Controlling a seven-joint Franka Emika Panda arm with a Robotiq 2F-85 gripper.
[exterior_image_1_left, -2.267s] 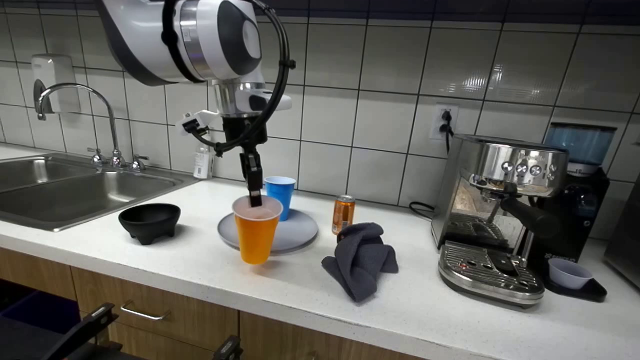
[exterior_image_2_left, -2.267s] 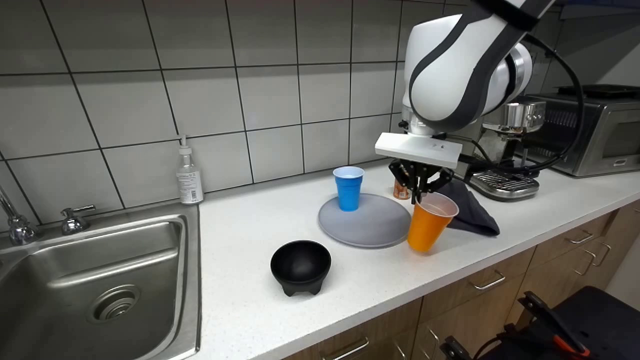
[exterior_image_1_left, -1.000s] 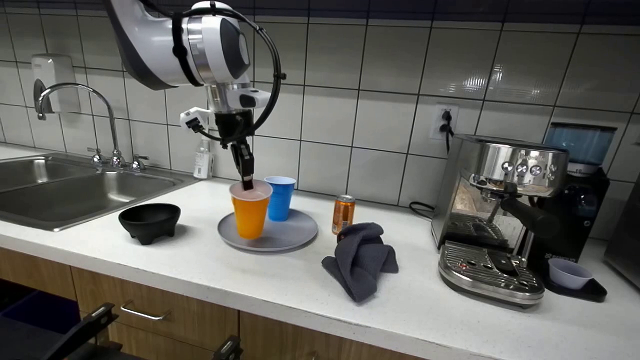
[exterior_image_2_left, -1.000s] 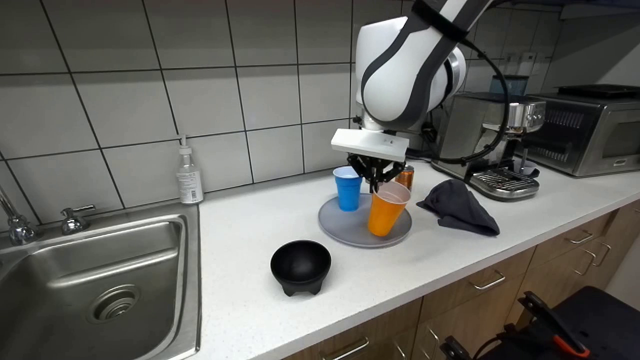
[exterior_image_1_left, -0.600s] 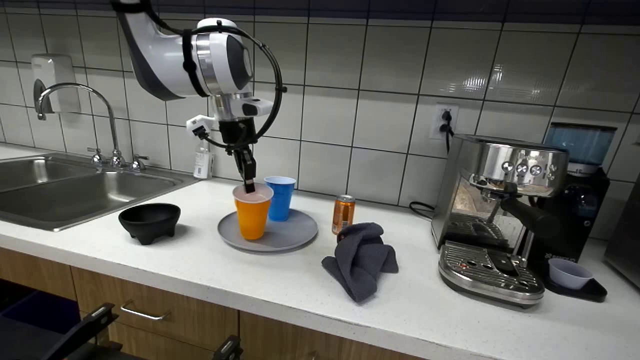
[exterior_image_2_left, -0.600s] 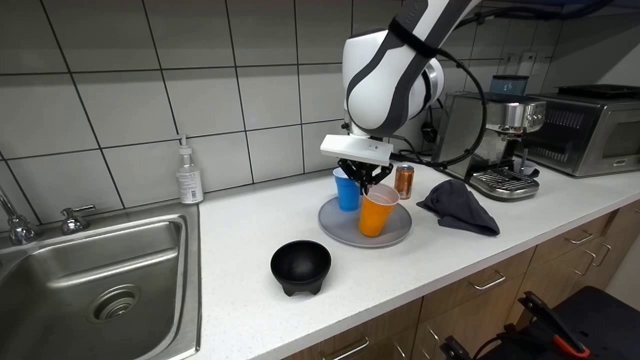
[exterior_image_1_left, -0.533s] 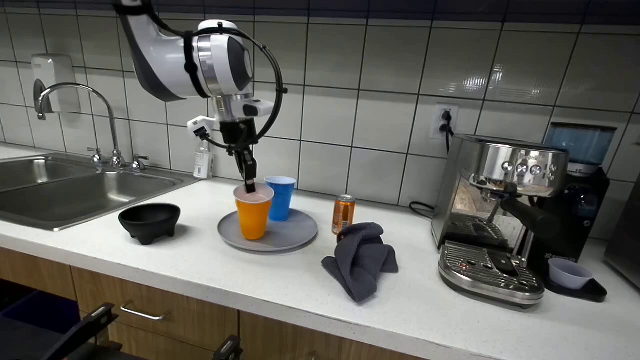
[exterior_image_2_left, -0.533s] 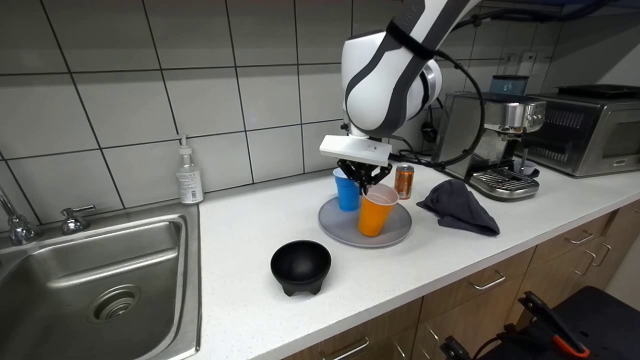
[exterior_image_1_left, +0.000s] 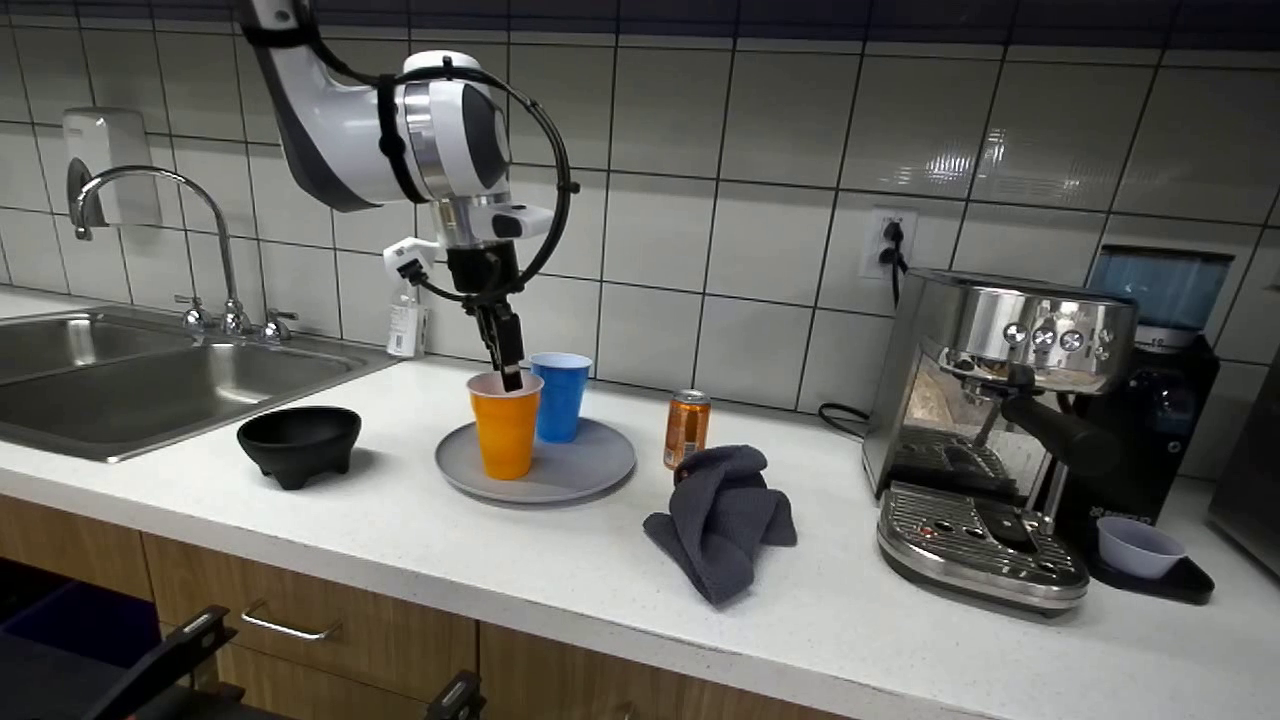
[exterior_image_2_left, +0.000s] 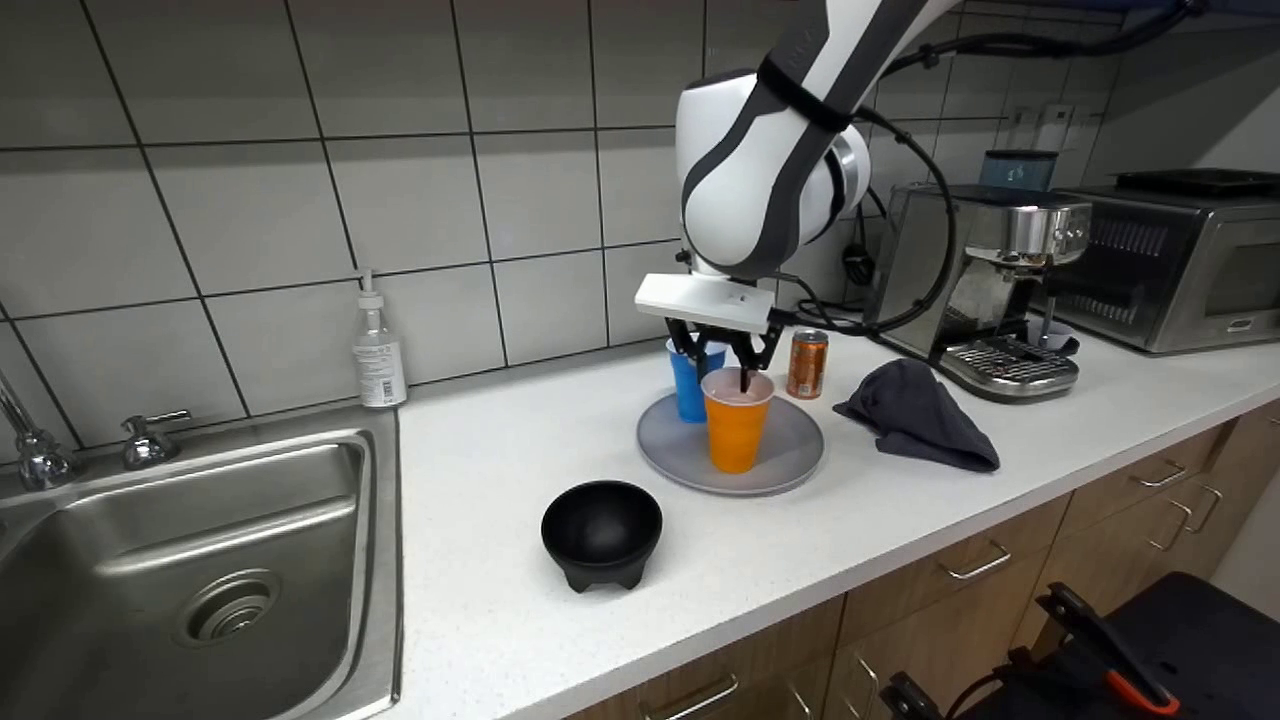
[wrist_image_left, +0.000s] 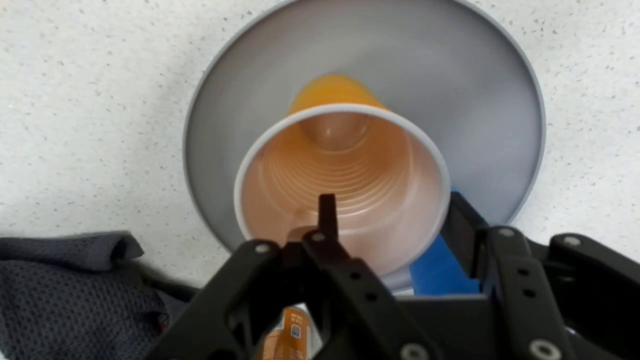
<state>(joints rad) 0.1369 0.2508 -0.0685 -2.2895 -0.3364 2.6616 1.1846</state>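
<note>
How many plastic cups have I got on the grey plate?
2. The orange plastic cup stands toward the front of the grey plate; the blue plastic cup stands behind it, partly covered by the hand in an exterior view. No third cup shows there.

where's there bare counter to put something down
Free: counter between bowl and plate, and between cloth and coffee machine. Crowded: the plate itself, where orange cup and blue cup stand, with the open pincer at the orange cup's rim; also where can and cloth sit close together.
</note>
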